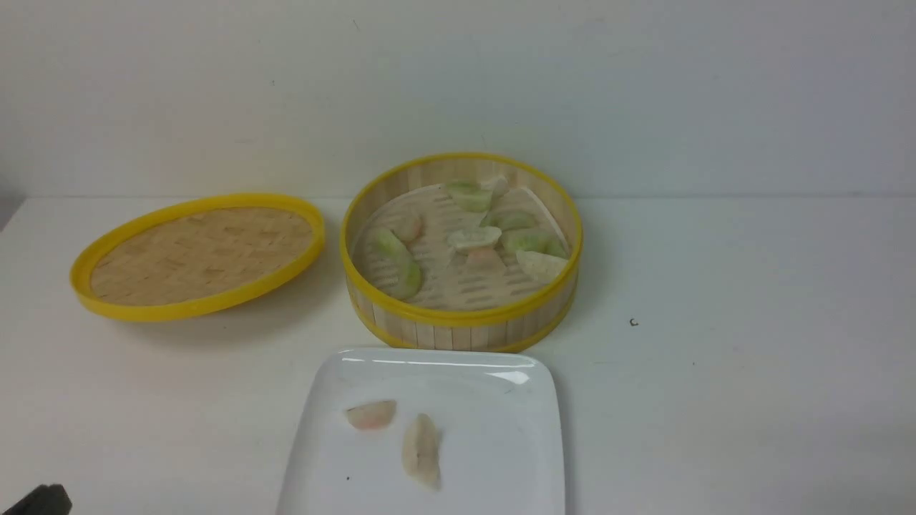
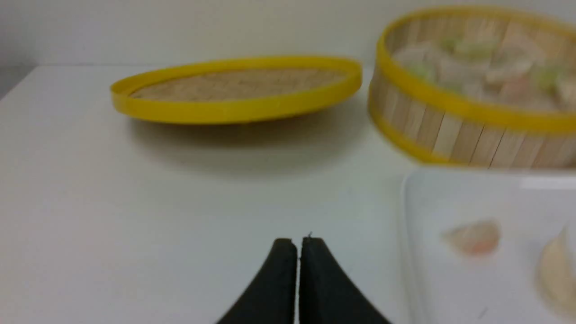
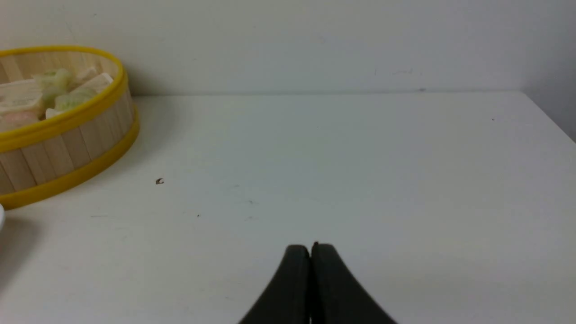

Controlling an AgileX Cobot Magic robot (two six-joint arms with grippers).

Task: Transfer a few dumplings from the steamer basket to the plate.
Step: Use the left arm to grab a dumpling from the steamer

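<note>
The steamer basket [image 1: 461,315] stands at the table's middle and holds several dumplings [image 1: 476,237], green, cream and pinkish. The white plate [image 1: 501,458] lies in front of it with two dumplings on it, a pinkish one [image 1: 371,414] and a cream one [image 1: 421,449]. My left gripper [image 2: 298,240] is shut and empty, low over the table left of the plate [image 2: 418,234]; only a dark corner of it [image 1: 39,499] shows in the front view. My right gripper [image 3: 310,246] is shut and empty over bare table, right of the basket [image 3: 67,153].
The flat woven lid [image 1: 200,254] with a yellow rim lies left of the basket, tilted. A small dark speck [image 1: 633,322] lies on the table right of the basket. A pale wall stands behind the table.
</note>
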